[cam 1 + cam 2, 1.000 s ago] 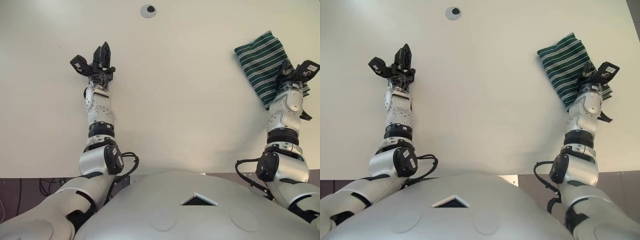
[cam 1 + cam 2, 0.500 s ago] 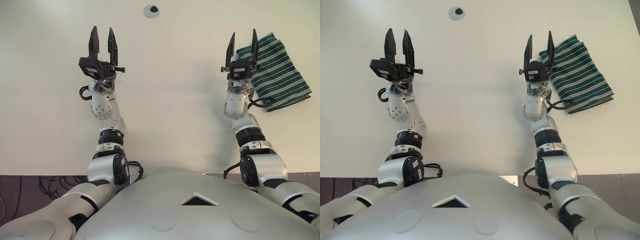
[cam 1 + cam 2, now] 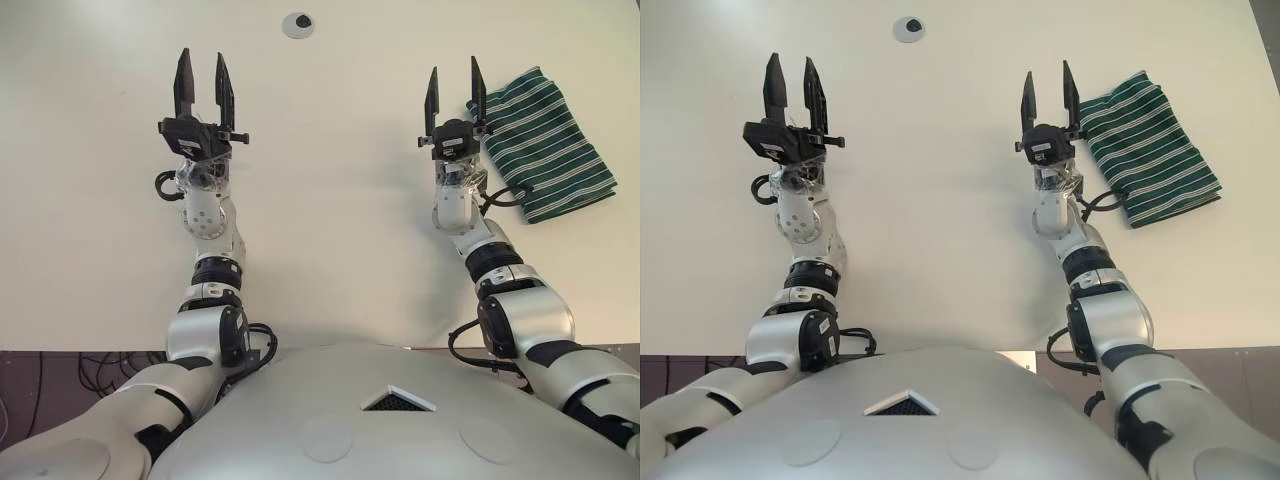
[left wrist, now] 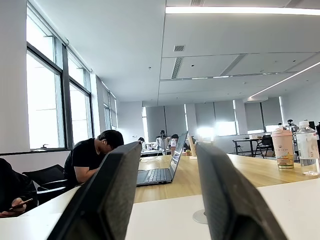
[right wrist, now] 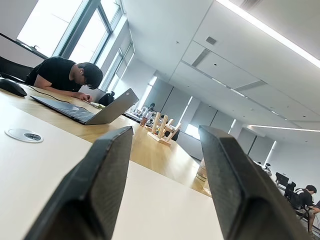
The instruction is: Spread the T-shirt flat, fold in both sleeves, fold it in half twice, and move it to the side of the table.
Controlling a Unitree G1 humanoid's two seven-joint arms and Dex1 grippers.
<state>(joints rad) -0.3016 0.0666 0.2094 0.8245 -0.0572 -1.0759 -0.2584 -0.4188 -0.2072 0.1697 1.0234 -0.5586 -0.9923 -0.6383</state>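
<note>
T-shirt (image 3: 541,140), green with white stripes, lies folded into a compact rectangle on the white table (image 3: 330,210), well to the robot's right of the round grommet (image 3: 297,23) and nearer the robot than it. Its long axis runs diagonally: the far end points back toward the grommet's side, and the near end slants off to the right. The right gripper (image 3: 455,68) stands between the grommet and the shirt, just beside the shirt's left edge, fingers pointing away from the robot, spread and empty. The left gripper (image 3: 201,60) is on the grommet's other side, well apart from the shirt, its fingers likewise parted around nothing. Nothing lies on the shirt.

The right eye view gives the same layout, with the T-shirt (image 3: 1150,145) flat near the table's right edge.

From the left wrist, the two dark fingers (image 4: 100,200) frame a gap with bare tabletop and the grommet (image 4: 200,216) low between them. Past the grommet, on a wooden desk, stand an open laptop (image 4: 162,170) and two bottles (image 4: 283,147).

From the right wrist, the spread fingers (image 5: 90,195) again hold nothing. The grommet (image 5: 24,135) sits on the white top to one side, with a laptop (image 5: 90,112) and a small wooden stand (image 5: 162,127) on the desk beyond it.
</note>
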